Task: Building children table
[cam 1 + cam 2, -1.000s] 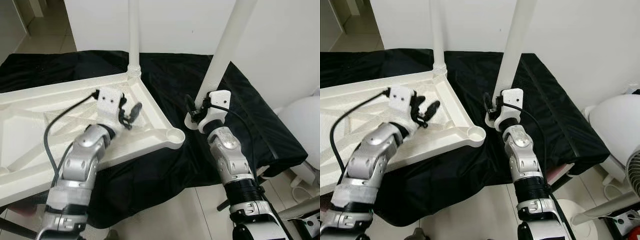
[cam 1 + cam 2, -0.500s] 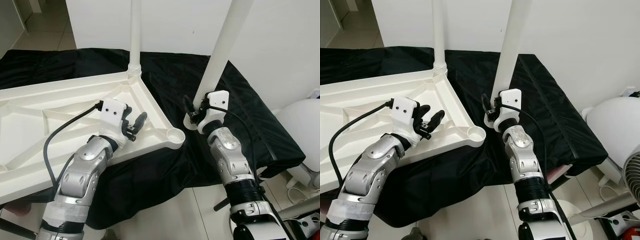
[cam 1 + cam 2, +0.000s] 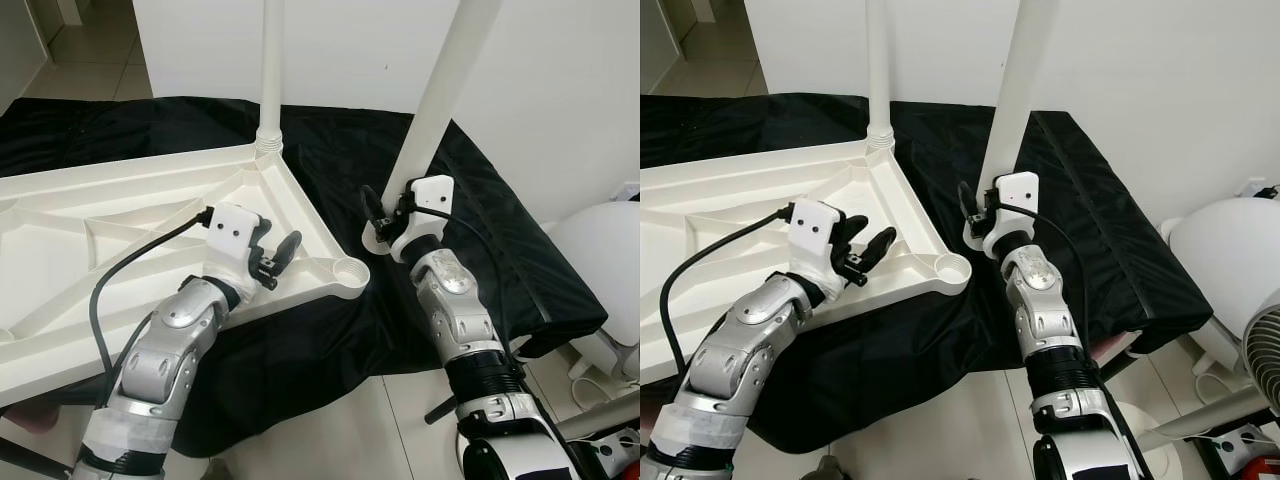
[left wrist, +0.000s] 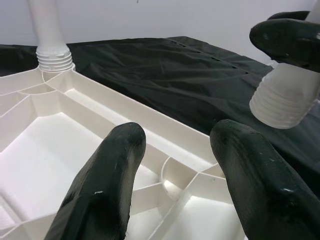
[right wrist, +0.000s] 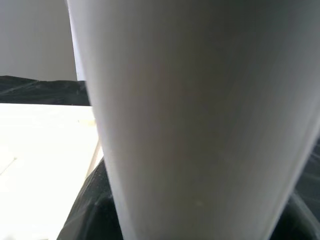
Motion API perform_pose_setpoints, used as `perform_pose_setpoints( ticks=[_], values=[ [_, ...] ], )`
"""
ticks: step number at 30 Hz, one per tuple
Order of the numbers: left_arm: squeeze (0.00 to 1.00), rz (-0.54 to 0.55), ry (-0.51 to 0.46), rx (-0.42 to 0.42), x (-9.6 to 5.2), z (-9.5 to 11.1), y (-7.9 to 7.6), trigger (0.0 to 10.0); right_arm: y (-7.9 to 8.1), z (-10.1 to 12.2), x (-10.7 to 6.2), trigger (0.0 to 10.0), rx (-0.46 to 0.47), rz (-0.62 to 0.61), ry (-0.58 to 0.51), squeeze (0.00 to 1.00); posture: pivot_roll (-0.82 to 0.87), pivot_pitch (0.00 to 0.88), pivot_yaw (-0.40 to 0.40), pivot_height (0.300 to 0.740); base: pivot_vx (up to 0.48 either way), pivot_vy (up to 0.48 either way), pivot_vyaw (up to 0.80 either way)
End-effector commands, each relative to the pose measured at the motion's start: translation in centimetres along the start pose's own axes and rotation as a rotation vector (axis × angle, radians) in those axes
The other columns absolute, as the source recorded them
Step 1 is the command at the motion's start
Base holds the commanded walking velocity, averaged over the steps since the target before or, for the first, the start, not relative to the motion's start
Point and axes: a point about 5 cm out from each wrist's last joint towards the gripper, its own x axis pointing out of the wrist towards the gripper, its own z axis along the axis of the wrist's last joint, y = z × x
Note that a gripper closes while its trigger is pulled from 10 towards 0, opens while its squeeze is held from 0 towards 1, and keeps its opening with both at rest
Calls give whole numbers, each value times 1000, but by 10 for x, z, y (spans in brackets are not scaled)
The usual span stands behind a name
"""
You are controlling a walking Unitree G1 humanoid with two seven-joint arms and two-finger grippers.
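Observation:
An upturned white plastic tabletop [image 3: 120,220] lies on a black-covered surface. One white leg [image 3: 268,70] stands screwed into its far corner. The near right corner socket [image 3: 351,270] is empty. My left gripper [image 3: 275,250] hovers open over the tabletop's rim just left of that socket; its fingers [image 4: 107,185] frame the socket in the left wrist view. My right gripper [image 3: 385,215] is shut on a second white leg [image 3: 435,100], held nearly upright, tilted right, with its threaded end [image 4: 284,100] a little right of the socket, above the cloth.
The black cloth [image 3: 480,230] drapes over the surface's edges. White walls stand behind. A white rounded appliance [image 3: 600,250] sits at the right on the tiled floor, and a fan [image 3: 1265,360] shows at the right edge.
My left gripper has drawn back and right along the tabletop toward the empty corner socket. The right gripper with the leg has shifted slightly left and up.

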Motion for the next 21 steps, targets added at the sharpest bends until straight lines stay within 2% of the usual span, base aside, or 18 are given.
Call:
perform_pose_setpoints(
  ticks=[1,9,14,21],
  values=[
    [0,-144,-2,-8,3,0,-10,10000,-5,1,-5,10000,-5,-16,-13,0,219,32,-83,740,0,0,0],
    [0,-192,6,-7,4,0,-15,10000,-7,-1,-10,10000,-8,-25,-18,0,208,31,-67,740,0,0,0],
    [0,-274,43,24,-1,-4,-18,10000,-6,-3,-12,10000,-5,-25,-18,0,209,31,-56,740,0,0,0],
    [0,-299,70,59,-4,-6,-18,10000,-5,-3,-12,10000,-1,-23,-21,0,221,33,-56,740,0,0,0]
  ],
)
